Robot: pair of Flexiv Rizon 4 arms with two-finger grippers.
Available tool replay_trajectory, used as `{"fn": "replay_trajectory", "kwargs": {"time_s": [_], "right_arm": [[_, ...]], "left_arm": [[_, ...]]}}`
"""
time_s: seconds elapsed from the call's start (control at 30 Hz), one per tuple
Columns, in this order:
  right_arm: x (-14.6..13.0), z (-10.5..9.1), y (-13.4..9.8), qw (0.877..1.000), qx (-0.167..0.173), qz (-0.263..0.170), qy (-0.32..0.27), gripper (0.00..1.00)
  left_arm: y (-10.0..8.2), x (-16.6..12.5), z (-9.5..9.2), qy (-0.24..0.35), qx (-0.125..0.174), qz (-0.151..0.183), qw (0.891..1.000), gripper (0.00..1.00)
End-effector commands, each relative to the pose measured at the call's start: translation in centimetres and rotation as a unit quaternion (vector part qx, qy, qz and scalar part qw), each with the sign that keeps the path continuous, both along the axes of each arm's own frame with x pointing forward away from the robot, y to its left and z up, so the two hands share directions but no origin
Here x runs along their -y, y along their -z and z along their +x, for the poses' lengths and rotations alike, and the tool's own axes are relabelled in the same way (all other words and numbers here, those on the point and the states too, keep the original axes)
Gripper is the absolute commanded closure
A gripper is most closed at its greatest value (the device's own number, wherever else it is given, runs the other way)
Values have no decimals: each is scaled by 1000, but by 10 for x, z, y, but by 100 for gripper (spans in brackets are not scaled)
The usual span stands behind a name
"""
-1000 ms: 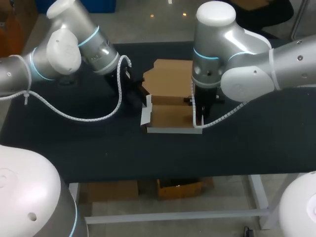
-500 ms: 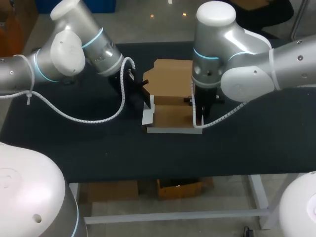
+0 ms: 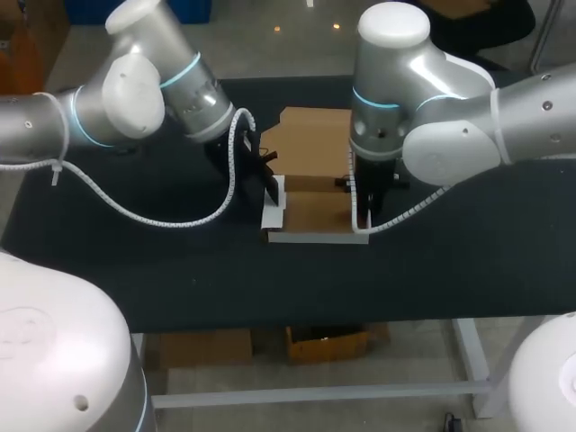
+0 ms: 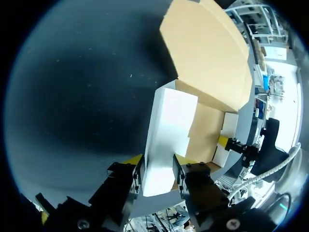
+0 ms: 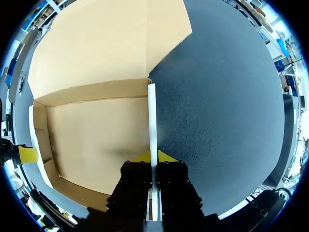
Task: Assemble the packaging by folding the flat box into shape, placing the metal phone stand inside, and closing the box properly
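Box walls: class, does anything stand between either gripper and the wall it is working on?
Nothing visible does. The right gripper is shut on the box's right side wall. The white left side flap lies right at the left gripper, with nothing between them.

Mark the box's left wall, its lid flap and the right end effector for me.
left wall (image 4: 169,130): left wrist view, middle of its white face.
lid flap (image 3: 310,144): head view, centre of the brown panel.
right end effector (image 5: 153,157): right wrist view, midway between its yellow tips, clamping the right wall (image 5: 151,111).
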State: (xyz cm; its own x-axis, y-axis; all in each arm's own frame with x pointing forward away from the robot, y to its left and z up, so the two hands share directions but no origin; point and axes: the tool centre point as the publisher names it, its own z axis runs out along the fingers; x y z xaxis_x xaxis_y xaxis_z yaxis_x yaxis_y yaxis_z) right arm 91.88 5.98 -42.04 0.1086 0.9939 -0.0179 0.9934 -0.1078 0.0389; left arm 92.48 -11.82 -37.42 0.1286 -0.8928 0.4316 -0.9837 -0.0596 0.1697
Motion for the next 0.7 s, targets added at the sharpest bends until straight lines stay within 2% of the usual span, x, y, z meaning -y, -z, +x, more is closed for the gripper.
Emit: {"fn": "replay_trajectory", "kwargs": {"time_s": [0.03,0.2,0.4,0.7], "right_arm": [[0,0,-1,1000,-2,-1,0,100],[0,0,-1,1000,-2,-1,0,100],[0,0,-1,1000,-2,-1,0,100],[0,0,-1,1000,-2,-1,0,100]], "left_arm": [[1,8,-2,-6,9,14,1000,62],[6,9,-2,-30,35,27,999,62],[11,5,0,-49,66,24,996,61],[11,2,7,-19,103,21,994,60]]}}
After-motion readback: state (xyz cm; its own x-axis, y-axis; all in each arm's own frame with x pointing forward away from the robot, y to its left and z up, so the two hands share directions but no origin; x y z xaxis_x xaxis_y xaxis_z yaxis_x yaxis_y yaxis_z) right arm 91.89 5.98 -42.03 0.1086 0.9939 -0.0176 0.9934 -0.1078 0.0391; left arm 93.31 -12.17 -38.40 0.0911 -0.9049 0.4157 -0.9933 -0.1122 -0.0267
